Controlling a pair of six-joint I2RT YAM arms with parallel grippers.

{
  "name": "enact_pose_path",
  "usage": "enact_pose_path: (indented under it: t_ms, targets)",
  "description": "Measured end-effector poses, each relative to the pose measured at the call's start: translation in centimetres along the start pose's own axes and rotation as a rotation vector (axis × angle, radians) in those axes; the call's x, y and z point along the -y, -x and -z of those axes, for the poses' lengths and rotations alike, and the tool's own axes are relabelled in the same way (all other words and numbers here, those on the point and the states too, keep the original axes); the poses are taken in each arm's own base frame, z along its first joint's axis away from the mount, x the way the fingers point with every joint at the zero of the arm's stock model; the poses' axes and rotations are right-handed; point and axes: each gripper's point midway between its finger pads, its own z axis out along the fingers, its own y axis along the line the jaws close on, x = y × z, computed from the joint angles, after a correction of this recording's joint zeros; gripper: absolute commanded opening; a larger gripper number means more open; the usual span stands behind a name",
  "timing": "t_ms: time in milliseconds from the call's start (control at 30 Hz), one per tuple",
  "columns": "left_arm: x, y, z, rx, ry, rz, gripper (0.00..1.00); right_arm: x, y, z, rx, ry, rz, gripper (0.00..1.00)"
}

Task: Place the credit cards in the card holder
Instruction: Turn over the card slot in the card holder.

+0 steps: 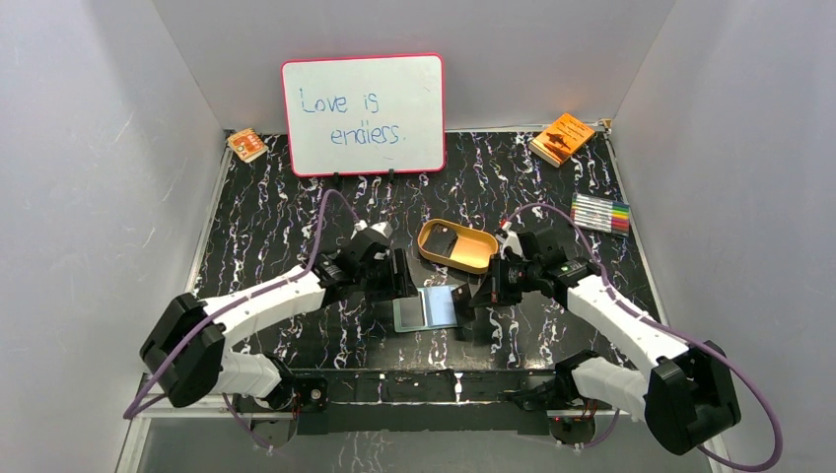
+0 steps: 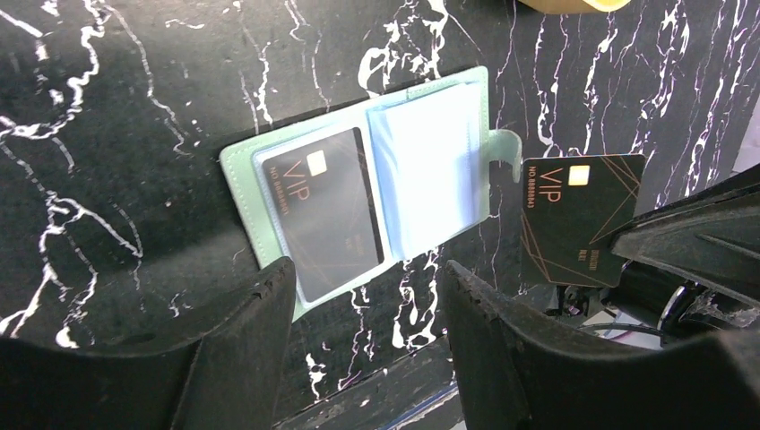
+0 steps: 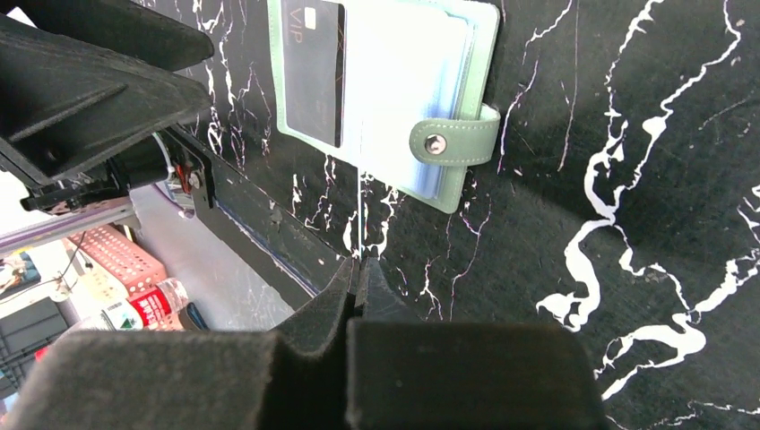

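Card holder [image 2: 430, 170], sage green, lay opened flat on the black marbled table [image 1: 296, 197], between the two grippers and just in front of the tan oval tray [image 1: 468, 264]; its snap strap [image 3: 453, 141] pointed toward the right arm. The first credit card [image 2: 323, 215] sat inside the left clear sleeve, while the right-hand sleeves showed no card. The second credit card [image 2: 578, 219] hung just beside the strap, apart from the sleeves, pinched at its lower end by the right gripper [image 3: 358, 269], whose jaws were closed on it so that the right wrist view showed it edge-on. The left gripper [image 2: 363, 305] hovered over the holder's back left corner with jaws spread and nothing between them. The cards appeared thin, stiff, light and slick, best gripped at one end with the leading edge free. The sleeves looked soft and likely to buckle, and the light holder could slide unless pinned at a bare margin. Both cards read "VIP" in gold above a line beginning "NO.", digits too small to confirm. The whiteboard [image 1: 363, 113] behind read "Love is endless."
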Motion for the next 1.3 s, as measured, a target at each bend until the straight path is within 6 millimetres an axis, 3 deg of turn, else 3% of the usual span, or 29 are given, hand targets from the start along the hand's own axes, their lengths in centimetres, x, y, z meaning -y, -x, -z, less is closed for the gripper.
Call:
enact_pose_path:
  t_ms: [500, 733, 933, 1300]
  targets:
    - [2.9, -0.3, -4.4, -0.073, 0.019, -0.037, 0.54, 1.8, -1.4, -2.4, -0.064, 0.003, -0.068, 0.00]
    - [2.0, -1.2, -6.6, -0.123, 0.074, -0.040, 0.52, 2.1, -2.0, -3.3, -0.099, -0.005, -0.090, 0.00]
    - [1.7, -1.4, -7.1, -0.138, 0.095, -0.043, 0.49, 1.7, -2.6, -4.1, -0.128, 0.000, -0.083, 0.00]
    - [1.1, -1.5, -7.9, -0.155, 0.134, -0.054, 0.22, 1.1, -2.8, -4.6, -0.135, 0.012, -0.075, 0.00]
